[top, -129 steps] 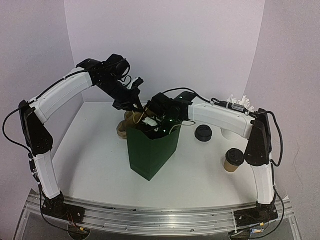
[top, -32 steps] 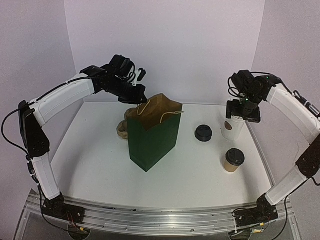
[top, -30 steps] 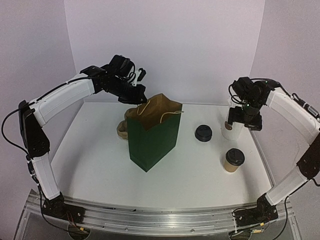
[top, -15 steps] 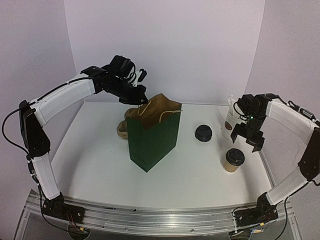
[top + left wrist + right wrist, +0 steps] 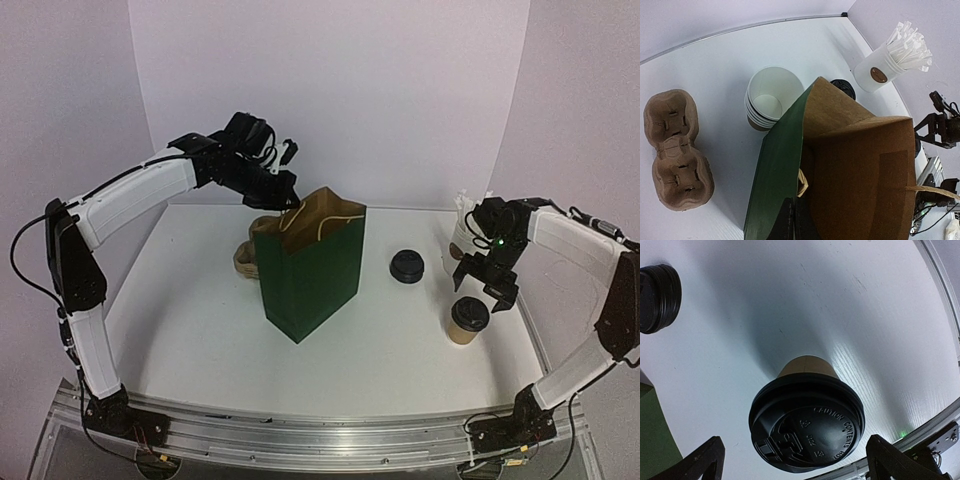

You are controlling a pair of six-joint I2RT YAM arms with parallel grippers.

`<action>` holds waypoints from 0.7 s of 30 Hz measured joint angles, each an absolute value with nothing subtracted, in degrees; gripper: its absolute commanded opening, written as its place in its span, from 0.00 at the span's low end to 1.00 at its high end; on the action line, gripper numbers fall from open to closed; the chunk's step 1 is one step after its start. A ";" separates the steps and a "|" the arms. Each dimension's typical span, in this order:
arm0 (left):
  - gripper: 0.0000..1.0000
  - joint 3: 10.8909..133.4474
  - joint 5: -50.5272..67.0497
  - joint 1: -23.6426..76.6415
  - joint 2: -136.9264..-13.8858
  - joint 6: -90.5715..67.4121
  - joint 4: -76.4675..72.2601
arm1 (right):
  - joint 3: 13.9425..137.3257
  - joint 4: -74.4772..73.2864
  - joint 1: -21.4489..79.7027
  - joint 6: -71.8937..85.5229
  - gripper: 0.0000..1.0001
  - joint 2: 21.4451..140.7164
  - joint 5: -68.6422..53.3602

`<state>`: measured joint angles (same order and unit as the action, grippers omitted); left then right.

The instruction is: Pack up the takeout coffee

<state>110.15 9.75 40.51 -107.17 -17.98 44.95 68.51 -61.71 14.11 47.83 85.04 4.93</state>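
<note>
The takeout coffee (image 5: 467,320), a brown paper cup with a black dome lid, stands on the table at the right. It fills the middle of the right wrist view (image 5: 807,422). My right gripper (image 5: 485,288) hangs open just above it, a finger on each side of the lid, not touching. A green paper bag (image 5: 308,268) with a brown inside stands open mid-table. My left gripper (image 5: 287,200) is shut on the bag's back rim (image 5: 792,197), by its cord handle.
A stack of lidless brown cups (image 5: 771,97) and a brown pulp cup carrier (image 5: 676,150) sit behind the bag. A stack of black lids (image 5: 407,266) lies right of the bag. A white cup of wrapped sticks (image 5: 463,240) stands at the back right.
</note>
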 measured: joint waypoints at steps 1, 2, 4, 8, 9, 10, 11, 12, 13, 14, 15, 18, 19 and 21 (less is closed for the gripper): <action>0.00 110.39 9.87 40.51 -107.36 -17.98 44.95 | 68.51 -61.55 14.11 47.72 0.98 85.27 4.65; 0.00 110.66 9.90 40.51 -107.53 -17.97 45.01 | 68.48 -61.41 14.11 47.58 0.98 85.47 4.40; 0.00 111.31 9.95 40.51 -107.98 -17.96 45.05 | 68.45 -61.23 14.11 47.36 0.98 85.70 4.13; 0.00 112.11 10.02 40.51 -108.71 -17.92 45.12 | 68.45 -61.13 14.11 46.84 0.98 85.89 3.69; 0.00 112.46 10.09 40.51 -108.93 -17.90 45.19 | 68.45 -61.09 14.11 46.70 0.98 86.00 3.53; 0.00 112.79 10.18 40.51 -109.15 -17.88 45.24 | 68.42 -61.06 14.11 46.60 0.98 86.16 3.37; 0.00 113.12 10.28 40.51 -109.36 -17.85 45.40 | 68.35 -60.98 14.11 46.55 0.98 86.31 3.21; 0.00 113.45 10.33 40.51 -109.57 -17.82 45.52 | 68.25 -60.94 14.11 46.54 0.98 86.42 3.10; 0.00 113.70 10.35 40.51 -109.79 -17.78 45.56 | 68.10 -60.92 14.11 46.54 0.98 86.48 3.03; 0.00 113.89 10.36 40.51 -109.91 -17.76 45.57 | 67.94 -60.90 14.11 46.53 0.98 86.53 3.00; 0.00 114.04 10.37 40.51 -110.02 -17.73 45.60 | 67.78 -60.89 14.11 46.52 0.98 86.57 2.98; 0.00 114.27 10.35 40.51 -110.08 -17.53 46.03 | 67.49 -60.87 14.11 46.46 0.98 86.71 2.98; 0.00 114.35 10.37 40.51 -110.11 -17.50 46.07 | 67.46 -60.88 14.11 46.41 0.98 86.79 2.98; 0.00 114.67 10.37 40.51 -110.36 -17.46 46.17 | 67.37 -60.88 14.11 46.33 0.98 86.86 3.01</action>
<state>114.67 10.37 40.51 -110.36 -17.46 46.17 67.37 -60.88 14.11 46.33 86.86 3.01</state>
